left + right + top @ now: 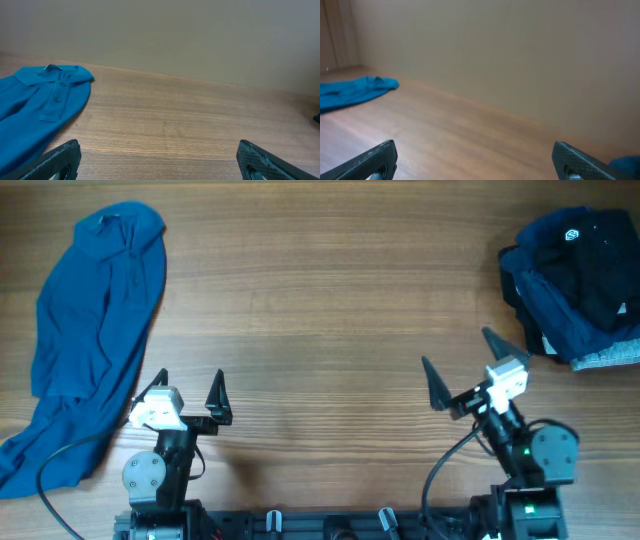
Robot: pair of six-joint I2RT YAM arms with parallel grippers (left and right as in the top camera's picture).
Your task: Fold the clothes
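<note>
A bright blue collared shirt lies stretched along the table's left side; it also shows in the left wrist view and far off in the right wrist view. A pile of clothes with a black top bearing a small white logo and navy pieces sits at the far right. My left gripper is open and empty near the front edge, just right of the blue shirt's lower part. My right gripper is open and empty, left of and below the dark pile.
A grey fabric edge sticks out under the dark pile. The wooden table spans the view. A plain wall stands behind the table's far edge. A black cable loops by the left arm base.
</note>
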